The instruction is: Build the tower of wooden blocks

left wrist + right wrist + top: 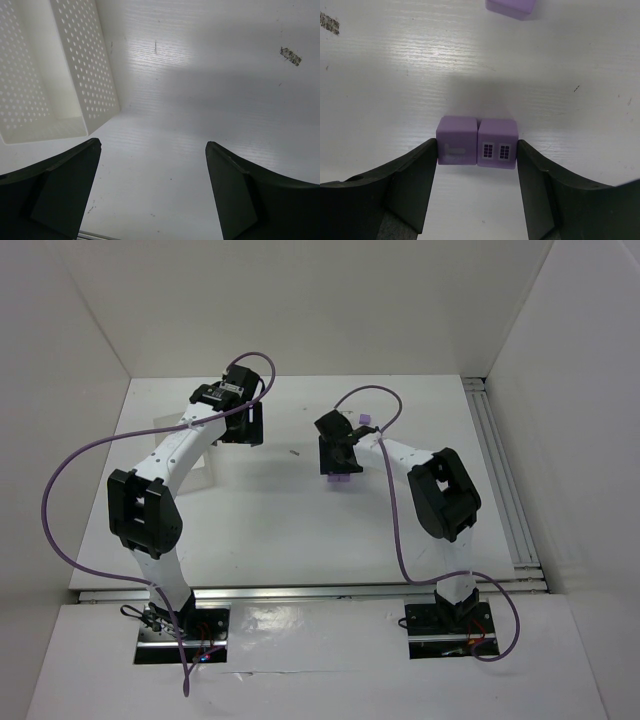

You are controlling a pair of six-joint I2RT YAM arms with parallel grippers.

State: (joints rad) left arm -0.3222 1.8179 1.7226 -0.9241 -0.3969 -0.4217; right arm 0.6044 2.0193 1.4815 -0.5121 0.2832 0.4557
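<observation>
Two light-purple blocks stand side by side on the table: a left block (456,140) with a pale mark and a right block (497,143) with two little windows. My right gripper (477,150) has its fingers against their outer sides, pressing the pair together. In the top view the pair (341,478) shows just below the right gripper (338,455). A third purple block (511,7) lies farther off, also visible in the top view (365,421). My left gripper (152,150) is open and empty over bare table. No dark blue notched block is in view.
A white perforated tray (85,65) lies just left of the left gripper and shows faintly in the top view (205,475). A small dark scrap (290,55) lies on the table between the arms. White walls enclose the table; a rail (500,470) runs along the right edge.
</observation>
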